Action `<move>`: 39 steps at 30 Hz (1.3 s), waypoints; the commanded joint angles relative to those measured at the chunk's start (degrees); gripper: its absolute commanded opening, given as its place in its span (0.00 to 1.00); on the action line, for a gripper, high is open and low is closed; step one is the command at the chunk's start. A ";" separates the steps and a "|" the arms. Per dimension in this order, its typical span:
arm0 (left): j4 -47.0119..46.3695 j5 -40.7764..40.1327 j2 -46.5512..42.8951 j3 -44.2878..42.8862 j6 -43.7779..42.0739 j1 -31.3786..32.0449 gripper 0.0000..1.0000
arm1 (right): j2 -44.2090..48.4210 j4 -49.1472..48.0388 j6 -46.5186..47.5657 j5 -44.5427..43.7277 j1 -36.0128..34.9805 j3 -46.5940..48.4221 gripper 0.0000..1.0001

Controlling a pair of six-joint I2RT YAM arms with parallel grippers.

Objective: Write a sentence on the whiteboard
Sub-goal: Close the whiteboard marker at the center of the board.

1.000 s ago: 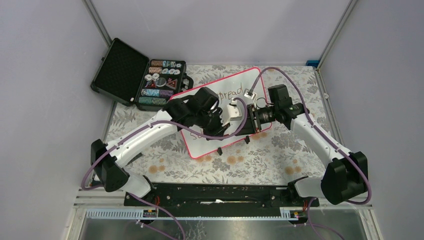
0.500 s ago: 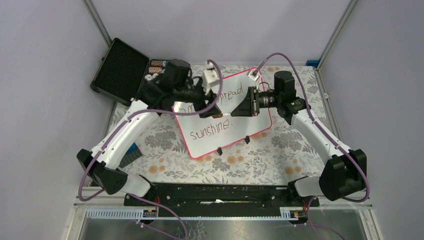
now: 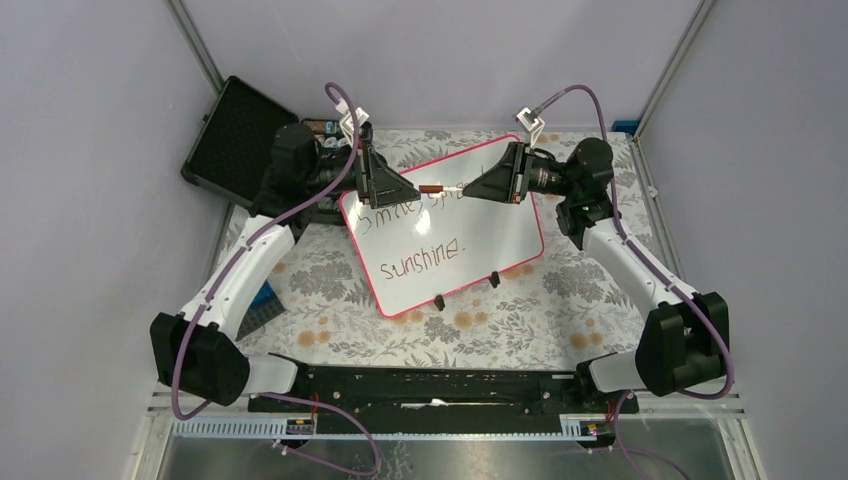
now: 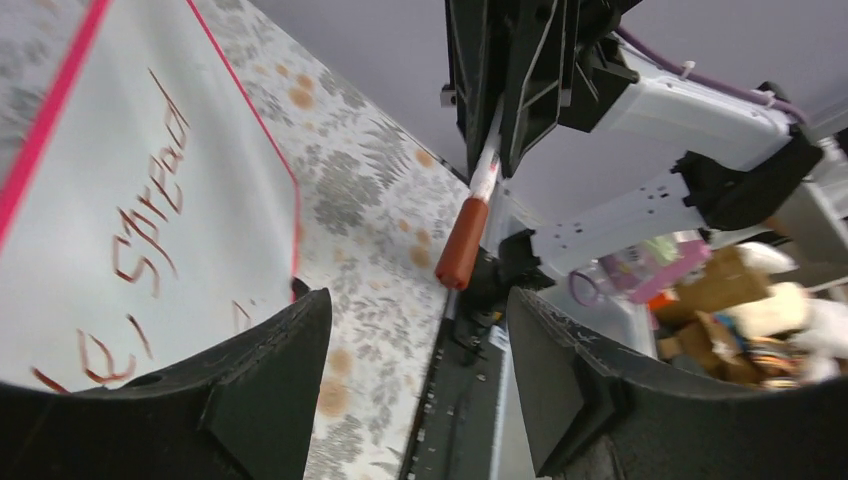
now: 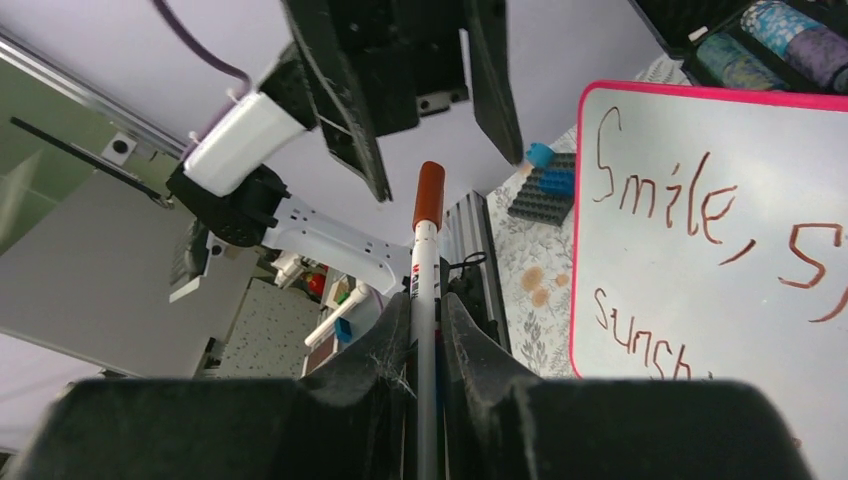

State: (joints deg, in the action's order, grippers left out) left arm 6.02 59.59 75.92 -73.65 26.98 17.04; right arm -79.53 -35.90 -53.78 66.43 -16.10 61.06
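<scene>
Closing in on the red cap (image 4: 463, 240), my left pincer (image 4: 415, 330) is hanging released; my right pincer (image 5: 425, 310) is clenching the marker (image 5: 428, 240) steady, writing seemingly finished.

Right gripper (image 5: 428, 330) clamped on marker (image 5: 425, 268), red cap (image 5: 428, 195) toward parted jaws of left gripper (image 5: 447, 165), whiteboard (image 5: 720, 330) below.

Robot lab cell, grey panel walls (image 3: 70, 200), aluminium frame posts (image 3: 197, 50), cluttered storage boxes (image 4: 730, 285) beyond
</scene>
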 commanded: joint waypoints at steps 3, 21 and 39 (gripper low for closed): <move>-25.47 6.15 -4.19 7.84 20.99 -0.59 0.68 | -0.33 -15.46 -11.16 -0.69 0.19 -2.23 0.00; -26.84 5.10 -5.16 10.85 22.21 -0.19 0.56 | -0.29 -20.64 -15.08 0.98 -2.29 -4.24 0.00; -25.45 4.26 -4.41 10.70 20.47 2.45 0.33 | -0.63 -17.48 -12.26 0.70 -4.59 -3.81 0.00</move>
State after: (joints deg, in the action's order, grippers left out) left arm -17.80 64.23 72.31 -62.43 48.47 19.03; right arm -80.64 -51.96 -67.53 66.92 -19.77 56.53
